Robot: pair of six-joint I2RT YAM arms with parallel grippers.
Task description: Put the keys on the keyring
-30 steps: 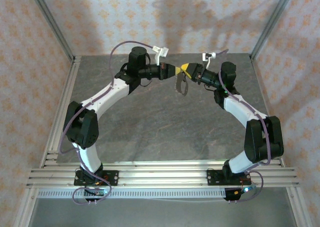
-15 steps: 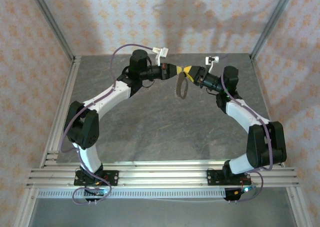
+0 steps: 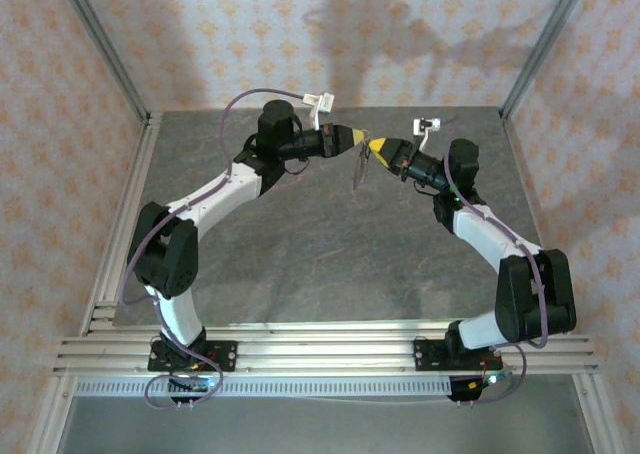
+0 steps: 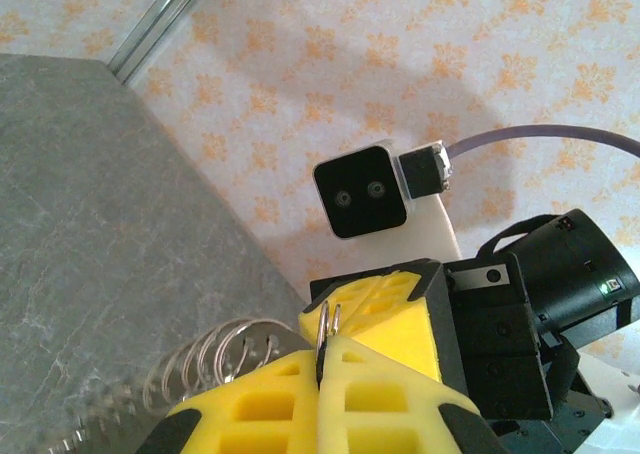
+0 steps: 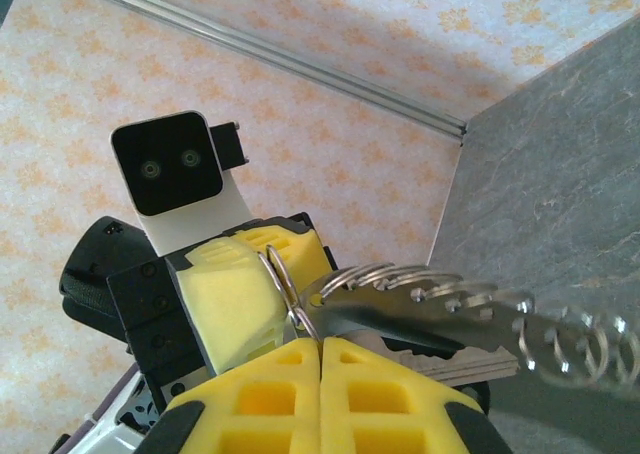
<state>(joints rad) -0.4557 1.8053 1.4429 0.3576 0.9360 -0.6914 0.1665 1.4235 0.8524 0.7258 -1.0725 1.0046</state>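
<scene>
A thin metal keyring (image 5: 279, 273) stands between the two yellow-tipped grippers, which meet tip to tip high above the table at the back. My left gripper (image 4: 323, 354) is shut on the keyring (image 4: 328, 321), whose double wire pokes out of its seam. My right gripper (image 5: 320, 342) is shut on the same ring from the opposite side. Flat silver keys (image 5: 450, 319), threaded with several small rings, hang from it. From above, the keys (image 3: 358, 172) dangle edge-on below the left gripper (image 3: 352, 137) and right gripper (image 3: 375, 147).
The grey table (image 3: 320, 254) lies well below both arms. Aluminium rails run along the left side (image 3: 122, 224) and the front (image 3: 320, 349). Patterned walls close in the back and sides. The left gripper's pads (image 5: 235, 284) sit right against my right fingers.
The right gripper has closed on the keyring. The hanging keys turned from broadside to edge-on, and the two gripper tips drew slightly apart.
</scene>
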